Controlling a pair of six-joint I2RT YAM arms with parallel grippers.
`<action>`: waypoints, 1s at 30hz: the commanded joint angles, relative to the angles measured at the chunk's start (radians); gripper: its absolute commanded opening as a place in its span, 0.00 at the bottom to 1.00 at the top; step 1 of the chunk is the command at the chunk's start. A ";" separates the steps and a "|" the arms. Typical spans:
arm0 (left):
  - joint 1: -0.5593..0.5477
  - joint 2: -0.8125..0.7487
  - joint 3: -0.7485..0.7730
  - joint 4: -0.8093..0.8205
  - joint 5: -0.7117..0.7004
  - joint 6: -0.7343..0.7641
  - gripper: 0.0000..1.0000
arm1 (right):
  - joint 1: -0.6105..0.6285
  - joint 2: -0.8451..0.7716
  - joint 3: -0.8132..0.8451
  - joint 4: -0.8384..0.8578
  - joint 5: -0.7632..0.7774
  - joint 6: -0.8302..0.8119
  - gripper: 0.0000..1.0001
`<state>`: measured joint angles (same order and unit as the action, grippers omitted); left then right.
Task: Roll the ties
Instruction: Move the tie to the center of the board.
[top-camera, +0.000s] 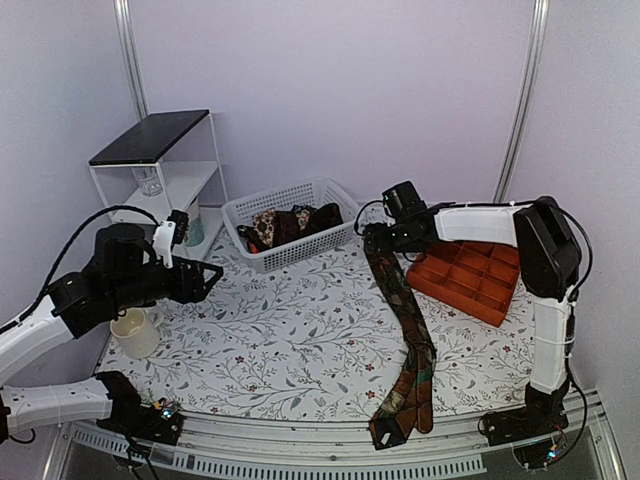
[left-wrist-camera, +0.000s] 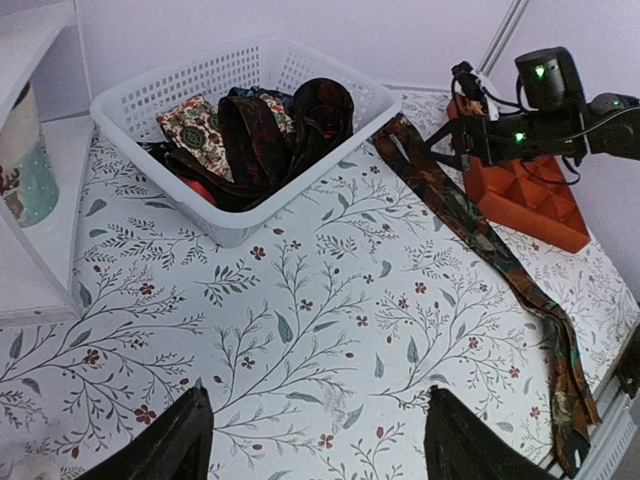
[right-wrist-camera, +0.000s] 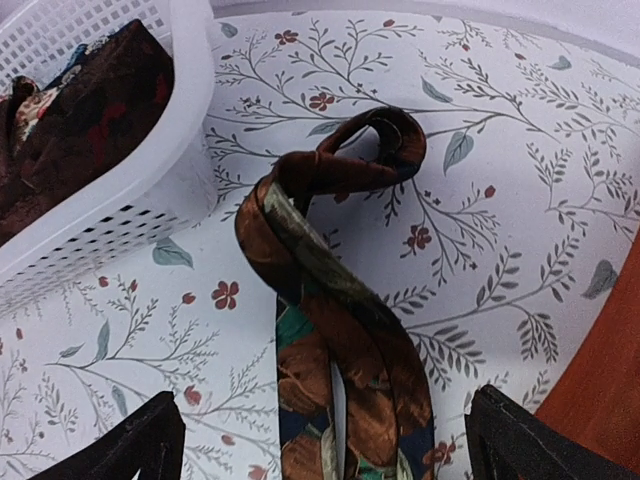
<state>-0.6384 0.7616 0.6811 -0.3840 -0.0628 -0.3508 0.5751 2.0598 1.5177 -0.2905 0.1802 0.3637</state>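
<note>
A long brown, green and rust tie (top-camera: 405, 330) lies doubled on the floral cloth, running from its folded end beside the basket to the front edge. It also shows in the left wrist view (left-wrist-camera: 470, 220) and in the right wrist view (right-wrist-camera: 345, 330). My right gripper (top-camera: 376, 240) (right-wrist-camera: 325, 440) is open, its jaws on either side of the tie near the folded end, not closed on it. My left gripper (top-camera: 205, 278) (left-wrist-camera: 315, 435) is open and empty over bare cloth at the left. More ties (top-camera: 290, 222) (left-wrist-camera: 250, 130) lie bundled in the white basket (top-camera: 335, 235) (left-wrist-camera: 240, 225) (right-wrist-camera: 150, 170).
An orange compartment tray (top-camera: 470, 275) sits at the right, behind the right arm. A white shelf unit (top-camera: 160, 160) stands at the back left with a cup on it. A cream cup (top-camera: 135, 332) stands at the left near the left arm.
</note>
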 joint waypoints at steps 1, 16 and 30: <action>-0.003 -0.014 -0.011 -0.034 -0.028 -0.041 0.73 | -0.005 0.120 0.093 0.050 -0.007 -0.131 1.00; 0.001 0.057 0.066 -0.065 -0.025 -0.039 0.79 | -0.002 0.194 0.113 0.001 -0.074 -0.162 0.35; 0.162 0.234 0.116 -0.074 0.188 -0.107 0.69 | 0.151 -0.008 -0.167 0.200 -0.465 -0.315 0.20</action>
<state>-0.5385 0.9989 0.7696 -0.4496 0.0315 -0.4370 0.6689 2.1399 1.4071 -0.1608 -0.1055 0.0875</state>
